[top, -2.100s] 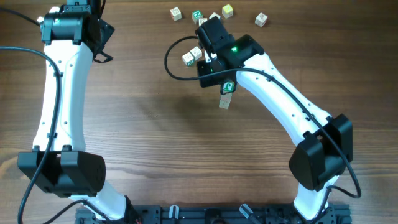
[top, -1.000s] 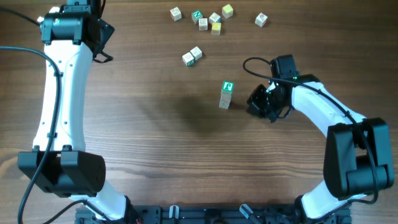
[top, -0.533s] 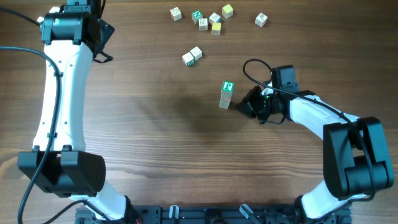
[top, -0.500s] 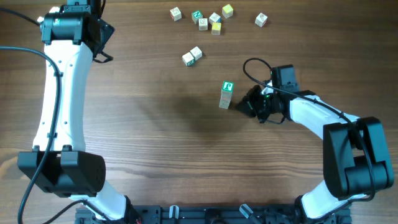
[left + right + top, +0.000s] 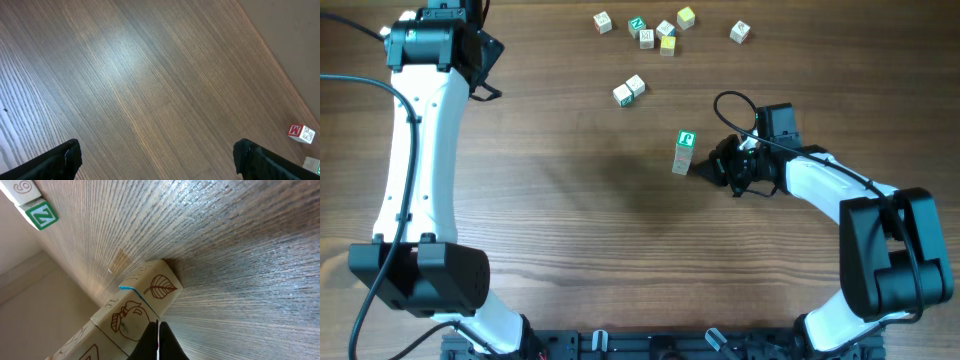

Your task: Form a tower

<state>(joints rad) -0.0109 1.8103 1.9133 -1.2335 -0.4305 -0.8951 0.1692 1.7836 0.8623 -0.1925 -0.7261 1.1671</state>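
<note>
Overhead: tower point(image 5: 684, 152) upright mid-worktop point(image 5: 560, 200), right gripper point(image 5: 712, 168) just beside it.
Loose cubes point(image 5: 650, 30) near far edge. Left wrist: left gripper point(image 5: 159, 159) spread wide, empty, over wood grain. Right wrist: fingers pressed together, holding nothing, tips at tower's lower cubes.

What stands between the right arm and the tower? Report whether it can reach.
Probably yes. The right gripper is at the side of the tower, with nothing between them; the loose cubes lie well away. Its jaws are shut, so it would have to open them before gripping.
</note>
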